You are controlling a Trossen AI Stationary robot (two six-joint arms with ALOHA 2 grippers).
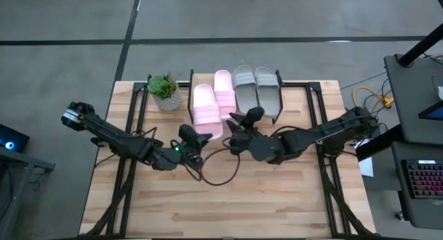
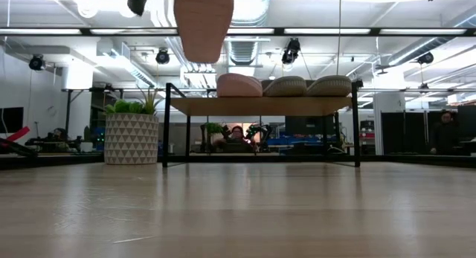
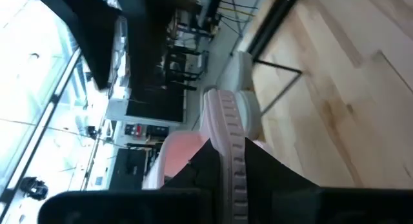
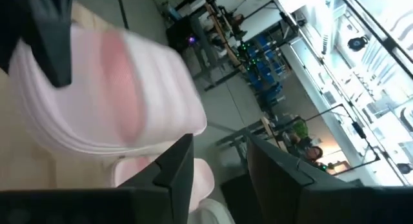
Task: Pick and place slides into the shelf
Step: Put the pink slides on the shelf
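Observation:
One pale pink slide (image 1: pixel 206 105) is up in the air in front of the shelf (image 1: pixel 277 102), and the low view shows its sole (image 2: pixel 202 24) high above the table. My left gripper (image 1: pixel 192 137) is shut on it. The other pink slide (image 1: pixel 223 90) and the two grey-beige slides (image 1: pixel 255 88) rest sole-down on the shelf's plank top (image 2: pixel 260 105). My right gripper (image 1: pixel 239 126) is open just right of the held slide (image 4: pixel 110 88), with nothing between its fingers (image 4: pixel 174 166). My left gripper (image 3: pixel 229 172) pinches the pink slide's near end (image 3: pixel 227 137) between its two fingers, coming level from the table's near-left side. I see the slide edge-on between the fingers. It is lifted clear of the table and reaches out toward the shelf.
A potted plant (image 1: pixel 165 91) in a patterned white pot (image 2: pixel 134 137) stands left of the shelf. A dark cable (image 1: pixel 220 176) loops over the table (image 1: pixel 228 212) under the arms. A person sits in the room beyond the shelf (image 2: pixel 236 135). The shelf's left end (image 2: pixel 193 103) is bare.

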